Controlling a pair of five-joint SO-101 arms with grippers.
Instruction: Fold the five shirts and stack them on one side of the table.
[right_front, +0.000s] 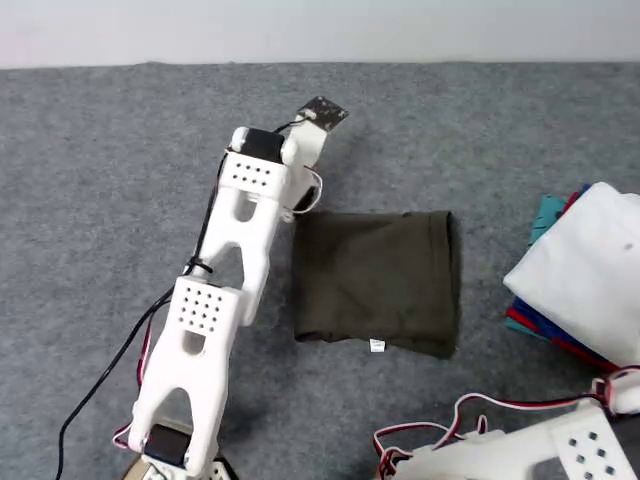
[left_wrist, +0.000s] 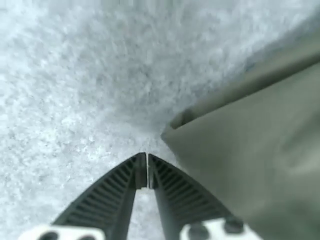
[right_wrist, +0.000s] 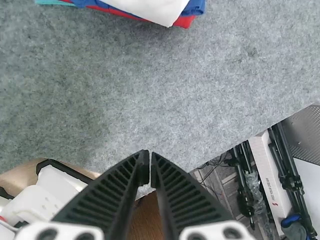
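Observation:
A folded dark olive shirt (right_front: 378, 280) lies in the middle of the grey felt table, a small white tag at its near edge. The left arm stretches over its far left corner; my left gripper (left_wrist: 147, 172) is shut with nothing in it, its tips just beside the olive shirt (left_wrist: 250, 165) corner. At the right edge sits a stack of folded shirts (right_front: 585, 275), white on top, with blue, red and teal beneath. My right gripper (right_wrist: 150, 167) is shut and empty near the table's edge, with the stack (right_wrist: 150, 10) farther off.
The right arm's white base (right_front: 540, 450) and red-white cables (right_front: 470, 415) sit at the near right. Past the table's edge stand tripod legs (right_wrist: 250, 175) and a box (right_wrist: 272, 165). A wide stretch of bare felt (right_front: 90, 200) lies to the left.

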